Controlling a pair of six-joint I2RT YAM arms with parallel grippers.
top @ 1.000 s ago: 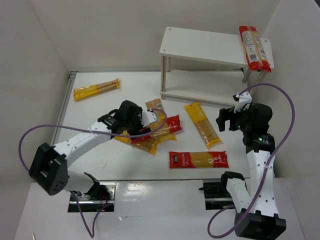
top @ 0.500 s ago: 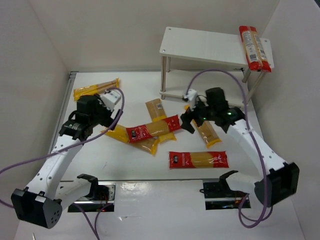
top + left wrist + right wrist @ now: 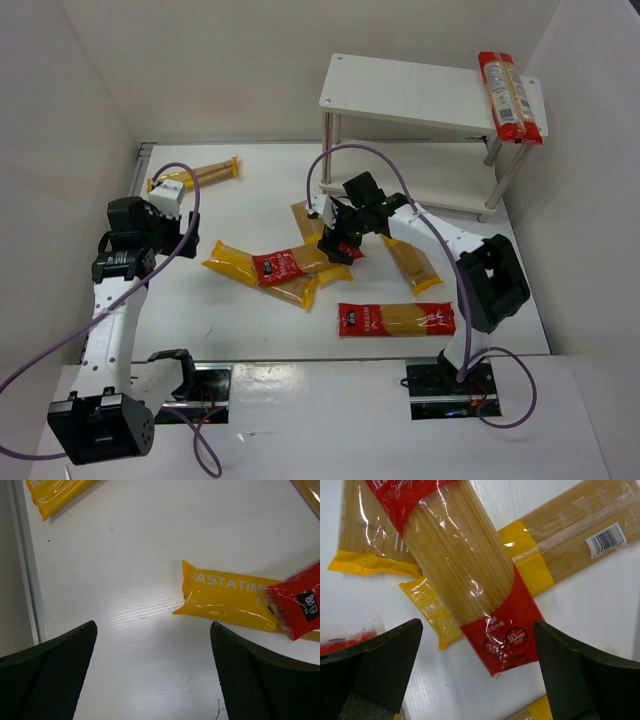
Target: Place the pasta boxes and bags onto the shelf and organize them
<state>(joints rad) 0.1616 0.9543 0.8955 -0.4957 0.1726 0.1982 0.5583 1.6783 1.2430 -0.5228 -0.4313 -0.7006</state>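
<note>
The right gripper (image 3: 338, 243), fingers spread, is hovering directly over the red-ended packet (image 3: 465, 580), which is lying mostly left-to-right on the table (image 3: 250, 205). The left gripper (image 3: 152, 630), also spread, is hanging well apart on the left.

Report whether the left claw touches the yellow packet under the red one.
Apart. The top view shows bare table between the left claw and the yellow packet.

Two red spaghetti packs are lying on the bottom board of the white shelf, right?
Not quite. The two red spaghetti packs lie on the top board of the white shelf, at its right end. The top external view shows it.
</note>
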